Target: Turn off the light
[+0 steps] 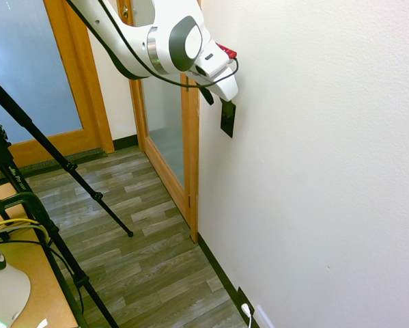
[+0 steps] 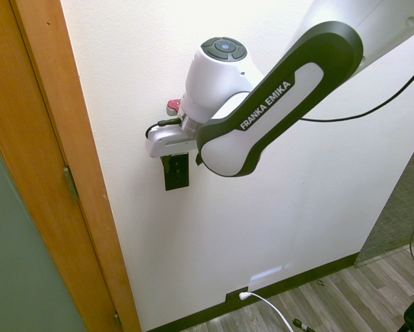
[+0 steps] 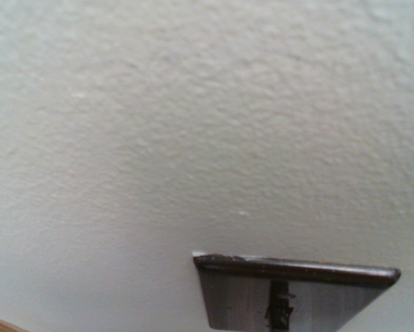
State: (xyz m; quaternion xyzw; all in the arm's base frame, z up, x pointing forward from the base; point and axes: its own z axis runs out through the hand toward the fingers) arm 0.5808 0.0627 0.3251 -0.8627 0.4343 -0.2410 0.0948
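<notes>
Gripper [image 2: 183, 162] wide at dark switch plate [image 2: 177, 173]

Switch plate is small, dark, upright and rectangular, mounted on the white textured wall [image 2: 296, 207], not far from the wooden door frame [image 2: 86, 152]. Wrist view shows one edge and part of its face, with a darker strip in the middle; switch position can't be made out. Gripper is right at the plate's upper part, partly covering it in the second exterior view. Fingers stand wide apart, nothing held; contact with the plate can't be told. White arm [image 2: 262, 111] reaches in along the wall, with a small red part [image 2: 173, 106] near the gripper. Low on the same wall, well below the switch, a dark outlet plate [image 2: 233, 296] with a white plug [image 2: 245, 295] and cord is set at the dark baseboard [image 2: 307, 280]. Wood-look floor [image 1: 146, 256] lies below; wooden counter [image 1: 47, 277] is across from the wall, glass-paned door [image 1: 163, 123] beyond the switch.
</notes>
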